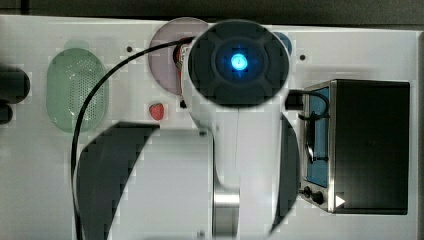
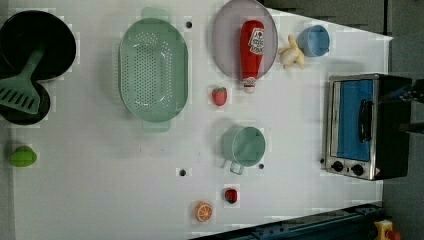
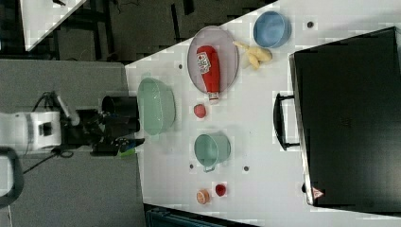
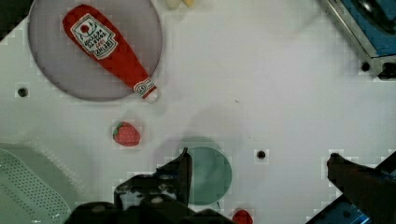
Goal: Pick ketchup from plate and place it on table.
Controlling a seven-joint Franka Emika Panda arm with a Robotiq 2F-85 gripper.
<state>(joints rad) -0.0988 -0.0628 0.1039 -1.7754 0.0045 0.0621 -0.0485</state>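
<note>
From the top view, I see the arm (image 1: pixel 235 100) covering most of the plate (image 1: pixel 162 55). The left view shows the ketchup (image 2: pixel 251 50) on that plate, cap overhanging beside a strawberry (image 2: pixel 219 96). In the wrist view my gripper (image 4: pixel 259 170) hangs spread wide, empty, above the table (image 4: pixel 280 84).

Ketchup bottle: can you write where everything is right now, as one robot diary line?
ketchup: lying on plate, cap over rim | end effector: open, above table, holding nothing | pick: not started

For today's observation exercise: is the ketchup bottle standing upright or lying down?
Lying down. The ketchup bottle rests flat on the lilac-grey plate, label up, its pale cap end poking over the rim toward the strawberry.
</note>
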